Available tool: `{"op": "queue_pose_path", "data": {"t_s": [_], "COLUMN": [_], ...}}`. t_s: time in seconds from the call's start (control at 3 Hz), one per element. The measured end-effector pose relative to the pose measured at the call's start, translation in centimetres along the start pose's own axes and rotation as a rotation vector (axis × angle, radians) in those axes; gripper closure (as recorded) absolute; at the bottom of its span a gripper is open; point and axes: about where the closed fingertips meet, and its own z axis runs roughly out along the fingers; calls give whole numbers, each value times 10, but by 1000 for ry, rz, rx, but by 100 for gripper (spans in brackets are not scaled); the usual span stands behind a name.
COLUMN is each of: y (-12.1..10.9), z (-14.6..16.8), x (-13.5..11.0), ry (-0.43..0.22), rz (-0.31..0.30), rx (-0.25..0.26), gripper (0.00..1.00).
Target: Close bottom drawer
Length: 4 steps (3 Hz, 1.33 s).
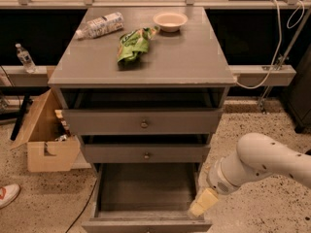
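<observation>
Floor point(43, 210); bottom drawer point(146, 191) open, pincer point(203, 202) beside

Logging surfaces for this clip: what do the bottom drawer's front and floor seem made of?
The shallow grey bottom drawer: front looks like matt painted wood; dark floor shows faint plank seams, likely wood. The cream pincer beside its right front corner looks like smooth plastic.

Matt grey wooden bottom drawer point(146, 192), smooth cream plastic gripper point(203, 202) beside it

robot lab — tool point(203, 202) beside bottom drawer point(146, 188), cables point(278, 28), cardboard box point(48, 155)
</observation>
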Motion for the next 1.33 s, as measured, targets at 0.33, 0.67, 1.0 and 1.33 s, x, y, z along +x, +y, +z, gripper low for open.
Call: {"op": "queue_pose_path", "data": {"t_s": [0.33,0.67,1.0,1.33], "y": [0,-6,-18,-27], "z": [0,28,76,123], "x": [0,14,42,65], "ry": [1,-24,-92,-146], "rz": [-1,-7,-4,12], "rx": [0,-27,-81,-141], "gripper": [0,0,0,0]}}
